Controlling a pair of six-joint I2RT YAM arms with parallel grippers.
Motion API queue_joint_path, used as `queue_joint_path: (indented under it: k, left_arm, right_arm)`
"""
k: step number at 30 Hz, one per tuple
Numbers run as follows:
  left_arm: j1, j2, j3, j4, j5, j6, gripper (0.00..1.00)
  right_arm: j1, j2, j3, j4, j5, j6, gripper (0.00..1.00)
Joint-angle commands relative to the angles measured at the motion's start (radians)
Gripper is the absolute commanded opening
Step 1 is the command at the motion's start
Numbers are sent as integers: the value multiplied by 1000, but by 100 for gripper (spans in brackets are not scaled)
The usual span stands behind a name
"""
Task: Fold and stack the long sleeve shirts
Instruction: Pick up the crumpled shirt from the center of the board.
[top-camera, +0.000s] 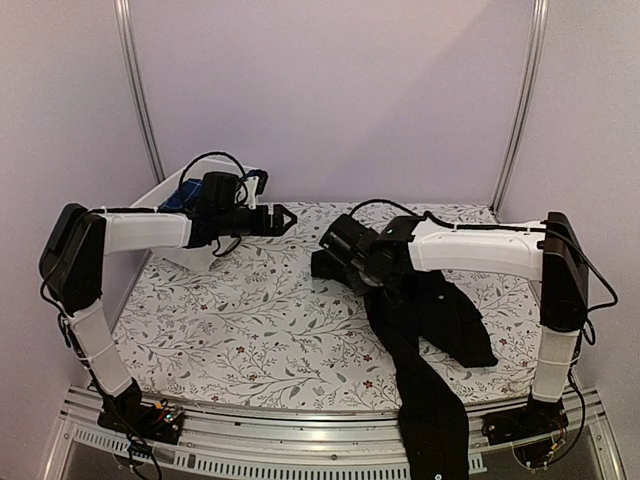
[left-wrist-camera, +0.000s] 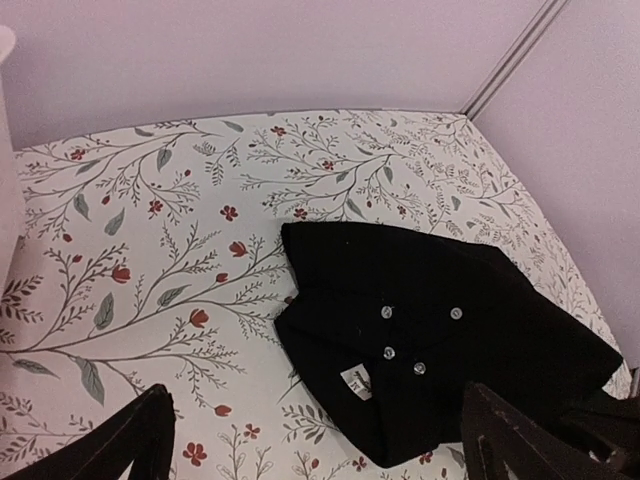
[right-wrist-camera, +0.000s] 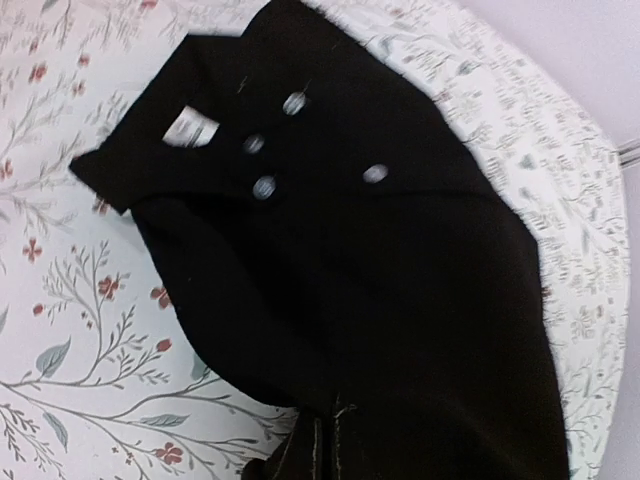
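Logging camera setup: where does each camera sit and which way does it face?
Top external: above, behind the bases, looking down on the floral table; both arms show.
Left wrist: faces across the table at the black shirt; spread fingers at the bottom.
Right wrist: close over the shirt; shut fingers pinch cloth at bottom.
Shared: both wrist views show the collar buttons.

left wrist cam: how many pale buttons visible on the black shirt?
4, all on the plain black cloth shirt near its white label: upper left button, upper right button, lower left button, lower right button. Folds may hide more.
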Motion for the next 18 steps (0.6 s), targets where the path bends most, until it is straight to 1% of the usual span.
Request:
queue_joint_path:
  k: [1,3,6,9,12,15,18]
  left_arm:
    - [-35,-5,-52,206,11,76,99]
    - [-35,-1,-83,287,31,88,97]
    - [-37,22,-118,390,60,122,93]
    - [-45,66,-136,456,100,180,86]
    - [-73,115,-163,532,128,264,84]
    - [-107,192,-123,524,122,342,83]
    - [-119,284,-20,487,144,347,81]
  right_arm:
    - [-37,-154,112,-141,336,11,0]
    - [-49,-198,131,-140,400,-2,0]
    - [-67,-254,136,-100,451,-49,0]
    - [-79,-288,140,-53,482,-102,0]
    - [-85,-320,149,-27,503,-134,0]
    - [-90,-355,151,8,511,-168,0]
    - [-95,-381,153,41,512,-203,0]
